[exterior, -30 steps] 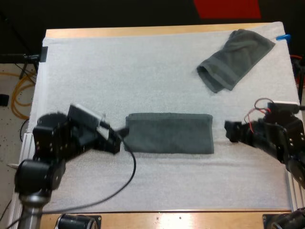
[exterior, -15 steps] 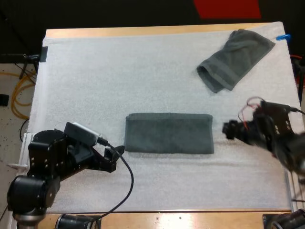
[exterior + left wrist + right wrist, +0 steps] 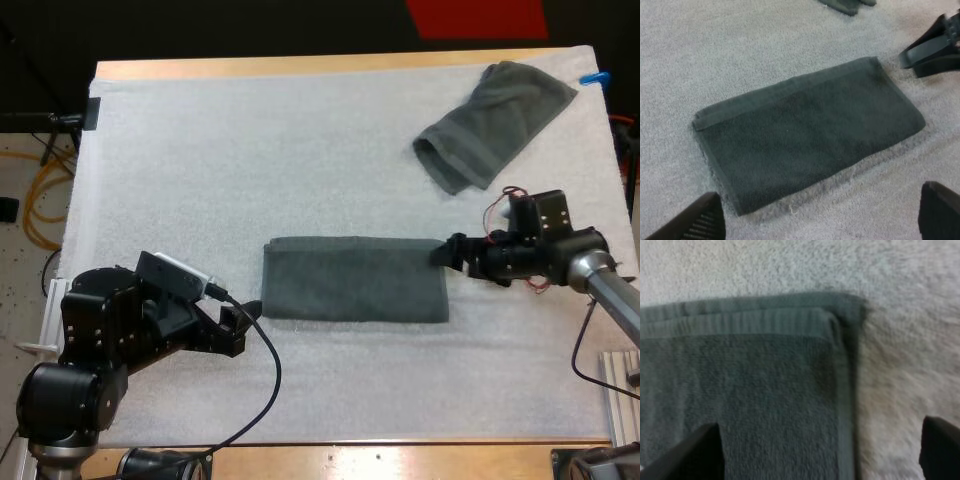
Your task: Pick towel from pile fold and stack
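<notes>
A folded dark grey-green towel (image 3: 355, 278) lies flat in the middle of the mat, long side across. My left gripper (image 3: 243, 322) sits just off its near left corner, open and holding nothing. The left wrist view looks over the towel (image 3: 805, 135) from beyond that gripper (image 3: 820, 192), with my right gripper (image 3: 932, 47) at the towel's far end. My right gripper (image 3: 447, 252) is at the towel's far right corner. Its fingers (image 3: 690, 452) stand apart over the layered corner (image 3: 835, 325), so the right gripper (image 3: 821, 426) is open. A crumpled towel (image 3: 495, 125) lies at the far right.
The white mat (image 3: 250, 150) covers the table, with bare stretches to the left and along the near side. The wooden table edge (image 3: 300, 66) runs along the far side.
My left gripper has drawn back from the folded towel's left edge toward the near left. My right arm has swung left, bringing its gripper to the towel's far right corner.
</notes>
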You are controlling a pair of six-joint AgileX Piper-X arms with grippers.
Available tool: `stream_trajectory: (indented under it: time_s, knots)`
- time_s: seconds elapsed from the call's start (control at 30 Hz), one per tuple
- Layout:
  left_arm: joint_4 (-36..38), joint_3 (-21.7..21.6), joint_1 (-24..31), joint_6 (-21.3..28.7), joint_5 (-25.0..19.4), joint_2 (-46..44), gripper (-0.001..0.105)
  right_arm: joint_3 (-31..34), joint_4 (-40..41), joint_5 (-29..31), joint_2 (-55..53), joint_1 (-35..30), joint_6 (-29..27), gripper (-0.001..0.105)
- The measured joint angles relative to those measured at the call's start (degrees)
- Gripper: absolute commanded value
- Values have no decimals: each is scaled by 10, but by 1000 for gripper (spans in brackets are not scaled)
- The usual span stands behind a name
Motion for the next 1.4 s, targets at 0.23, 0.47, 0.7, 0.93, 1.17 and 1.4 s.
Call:
stream_trajectory:
  time_s: [0.23, 0.47, 0.7, 0.93, 1.17, 1.4]
  knots:
    - [0, 0, 0, 0, 0, 0, 76, 0, -29, -40, 52, 30, 10, 77]
    - [0, 0, 0, 0, 1, 0, 76, -11, -54, -57, 72, 66, 22, 72]
    - [0, 0, 0, 0, 4, 0, 76, -8, -46, -8, 79, 68, 32, 1]
    - [0, 0, 0, 0, 4, 0, 76, -6, 24, 141, 9, 72, -18, 1]
    - [0, 0, 0, 0, 4, 0, 76, -12, 154, 372, -93, 72, -140, 1]
    - [0, 0, 0, 0, 4, 0, 76, -52, 203, 519, -115, 72, -189, 1]
